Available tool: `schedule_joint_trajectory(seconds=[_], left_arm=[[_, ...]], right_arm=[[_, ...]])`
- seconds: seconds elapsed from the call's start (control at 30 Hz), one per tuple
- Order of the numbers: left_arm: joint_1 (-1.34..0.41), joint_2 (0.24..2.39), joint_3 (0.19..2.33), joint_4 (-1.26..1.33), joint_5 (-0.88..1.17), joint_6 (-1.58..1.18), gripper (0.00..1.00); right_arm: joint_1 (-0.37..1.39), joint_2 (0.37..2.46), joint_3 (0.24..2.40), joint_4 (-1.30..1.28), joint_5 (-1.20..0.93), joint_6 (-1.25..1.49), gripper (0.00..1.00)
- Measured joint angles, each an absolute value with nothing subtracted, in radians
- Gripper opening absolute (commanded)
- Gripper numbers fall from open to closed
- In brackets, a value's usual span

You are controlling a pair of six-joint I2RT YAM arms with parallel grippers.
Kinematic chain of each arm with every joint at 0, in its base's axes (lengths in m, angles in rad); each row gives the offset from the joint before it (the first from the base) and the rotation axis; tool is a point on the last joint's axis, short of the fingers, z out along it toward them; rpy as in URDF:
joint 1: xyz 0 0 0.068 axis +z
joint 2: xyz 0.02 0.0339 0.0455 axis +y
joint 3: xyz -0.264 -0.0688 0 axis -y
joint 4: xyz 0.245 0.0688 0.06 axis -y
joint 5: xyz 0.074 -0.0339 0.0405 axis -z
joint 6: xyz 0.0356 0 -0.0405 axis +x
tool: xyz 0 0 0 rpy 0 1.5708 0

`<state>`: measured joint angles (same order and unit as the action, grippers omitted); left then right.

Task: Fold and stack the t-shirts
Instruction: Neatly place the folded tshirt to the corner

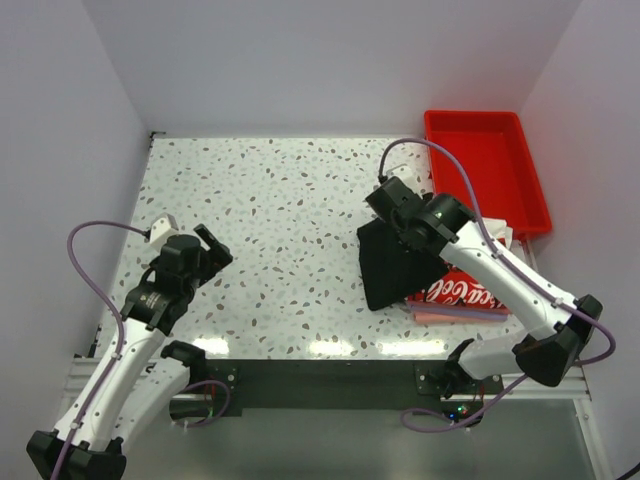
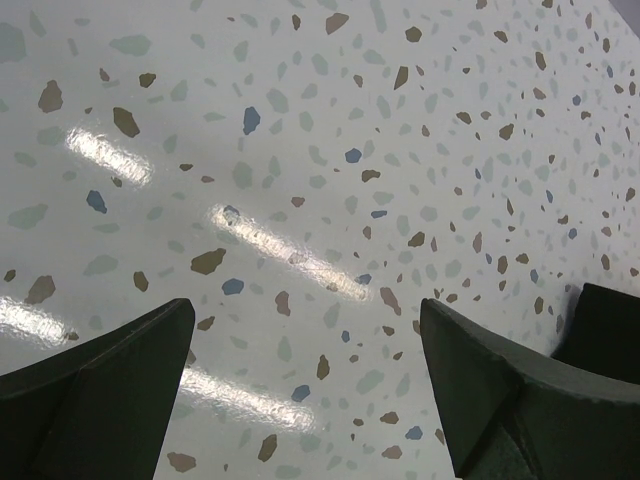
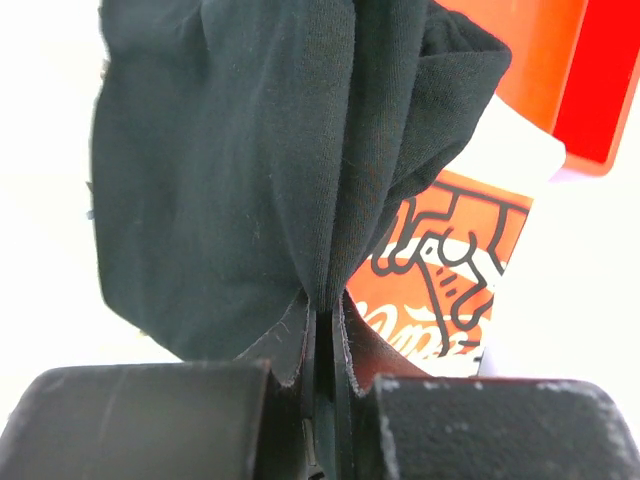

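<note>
1. The right tool (image 3: 320, 325) is pinched tight on a gathered edge of the black t-shirt (image 1: 392, 268). The shirt is partly raised at the right of the surface (image 1: 280, 200), overlapping the red printed t-shirt (image 1: 462, 292).
2. The left tool (image 2: 305, 330) hovers wide open over bare surface, holding nothing.
3. This looks like the pick-up step. Next, the folded black shirt needs laying on the stack at the right.
</note>
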<state>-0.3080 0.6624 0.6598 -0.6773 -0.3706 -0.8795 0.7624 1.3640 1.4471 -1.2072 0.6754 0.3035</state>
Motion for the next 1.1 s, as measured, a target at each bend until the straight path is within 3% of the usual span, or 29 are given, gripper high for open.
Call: schedule_joint_trajectory(seconds=[0.77, 1.1], left_arm=[[-0.308, 0.648, 0.66, -0.675, -0.37, -0.879, 1.0], [-0.308, 0.642, 0.66, -0.675, -0.37, -0.879, 1.0]], right_arm=[[0.701, 1.259, 1.696, -1.295, 0.5, 0.196, 0.0], [0.507, 1.238, 1.684, -1.337, 0.478, 0.168, 0.0]])
